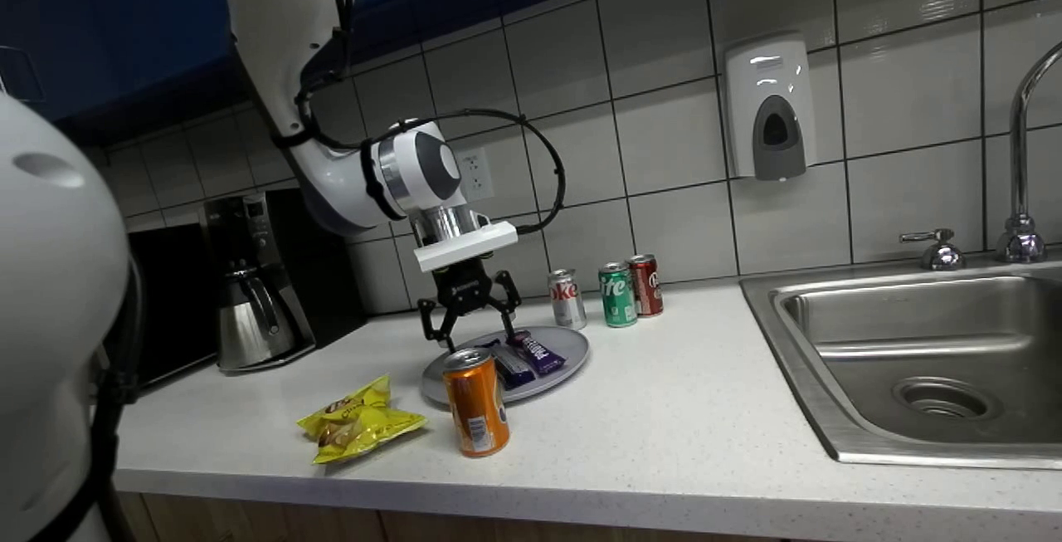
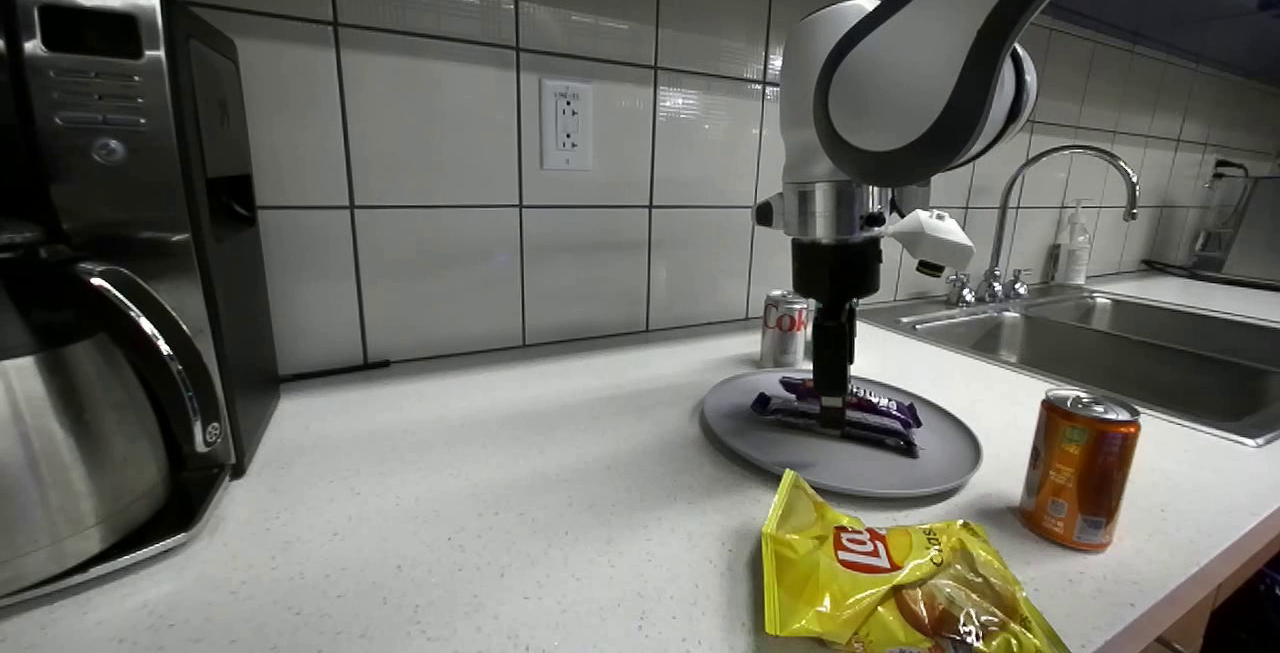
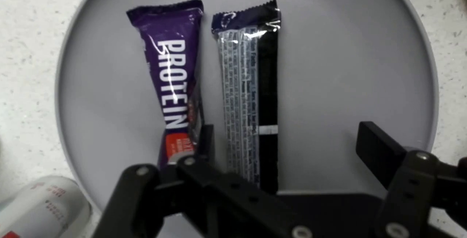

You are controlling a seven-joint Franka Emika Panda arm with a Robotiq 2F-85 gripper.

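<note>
My gripper [image 3: 286,134] stands open over a round grey plate [image 3: 346,66], pointing down, in all views. Two wrapped bars lie side by side on the plate. A dark bar [image 3: 248,85], its printed label up, runs between the spread fingers [image 3: 375,150], nearer the left one in the wrist view. That left finger comes down in the narrow gap between it and a purple PROTEIN bar [image 3: 171,66]. Whether this finger touches the purple bar I cannot tell. In an exterior view, the gripper [image 2: 832,418] reaches down to the bars. Gripper parts hide both bars' near ends in the wrist view.
An orange can [image 1: 477,405] and a yellow chip bag [image 2: 890,573] stand and lie by the plate. Silver [image 1: 567,297], green [image 1: 617,295] and dark red [image 1: 645,285] cans stand near the tiled wall. A coffee maker [image 2: 110,283] and a steel sink [image 1: 796,376] flank the counter.
</note>
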